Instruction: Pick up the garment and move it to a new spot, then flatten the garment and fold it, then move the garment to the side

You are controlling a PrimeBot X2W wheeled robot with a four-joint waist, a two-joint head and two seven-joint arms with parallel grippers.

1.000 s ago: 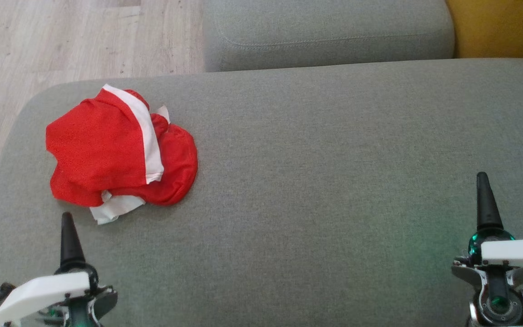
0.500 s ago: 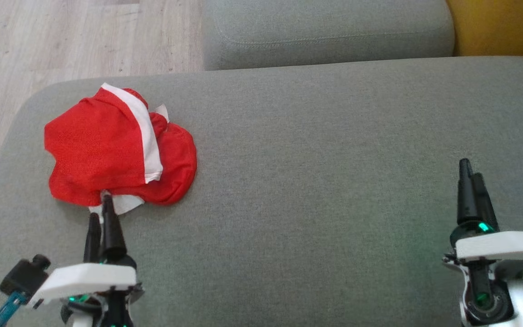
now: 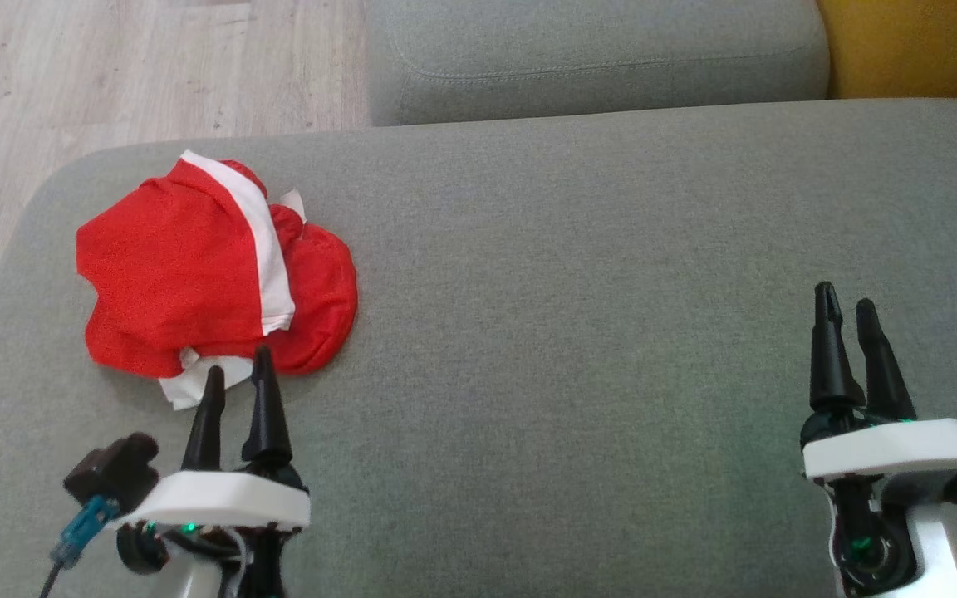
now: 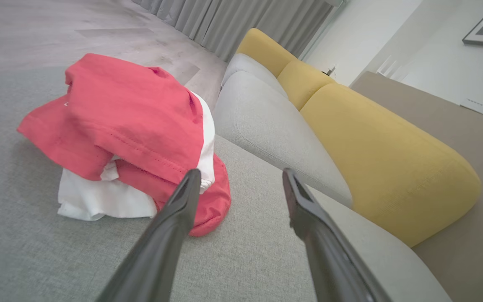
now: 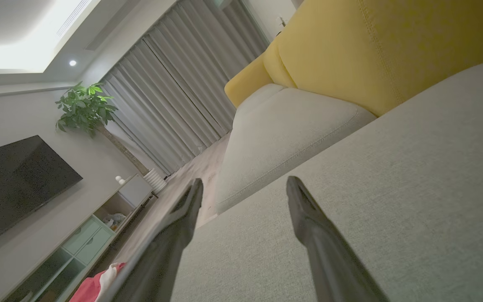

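Grey sofa [image 3: 578,249]: garment [image 3: 188,266] just beyond left claw [image 3: 238,360]

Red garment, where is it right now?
In the head view the red garment lies crumpled on the left part of the grey couch seat, near its left edge, just beyond the fingertips of the open left gripper.

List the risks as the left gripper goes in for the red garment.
The garment lies bunched in layers. The open left gripper, at its near edge, may pinch just the white flap and drag the rest. It also sits near the left end of the seat cushion, so a push might slide it toward the floor.
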